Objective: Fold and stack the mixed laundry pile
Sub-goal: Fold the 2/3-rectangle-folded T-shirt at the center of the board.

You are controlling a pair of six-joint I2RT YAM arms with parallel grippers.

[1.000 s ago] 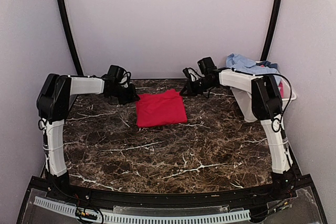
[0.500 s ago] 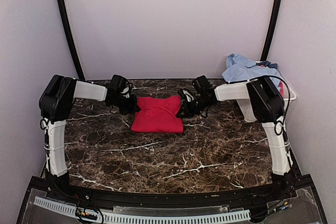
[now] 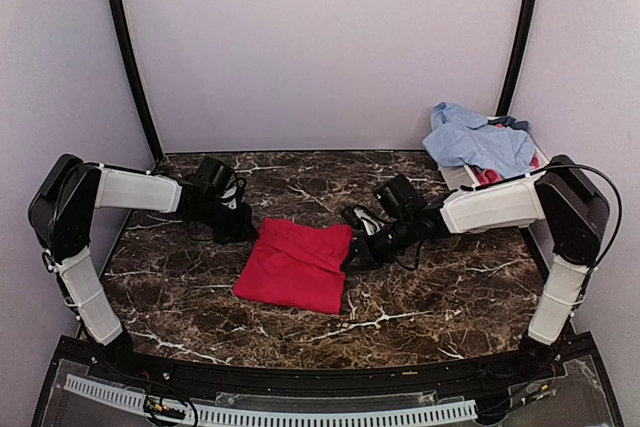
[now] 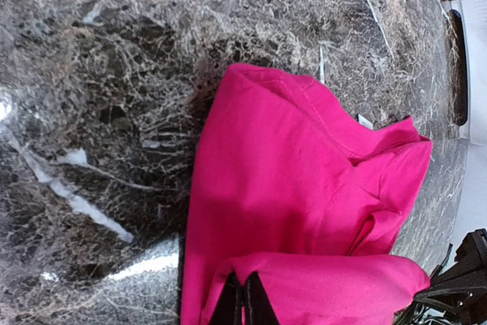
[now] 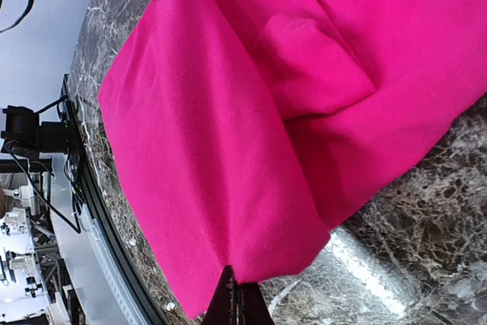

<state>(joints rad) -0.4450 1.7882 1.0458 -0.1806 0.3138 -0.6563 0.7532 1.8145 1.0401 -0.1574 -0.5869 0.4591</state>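
From above, a red cloth garment lies loosely folded at the centre of the dark marble table. The left fingers meet its 11 o'clock corner and the right fingers its 3 o'clock edge. A light-blue shirt is heaped at 2 o'clock. Only the left wrist view shows the left fingers closed, pinching a fabric fold. The right wrist view shows the right fingers closed on the garment's edge.

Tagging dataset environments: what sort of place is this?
Probably a lab test booth, not a home: plain white walls close around a marble-patterned table, with the left arm and right arm bolted at its near edge.
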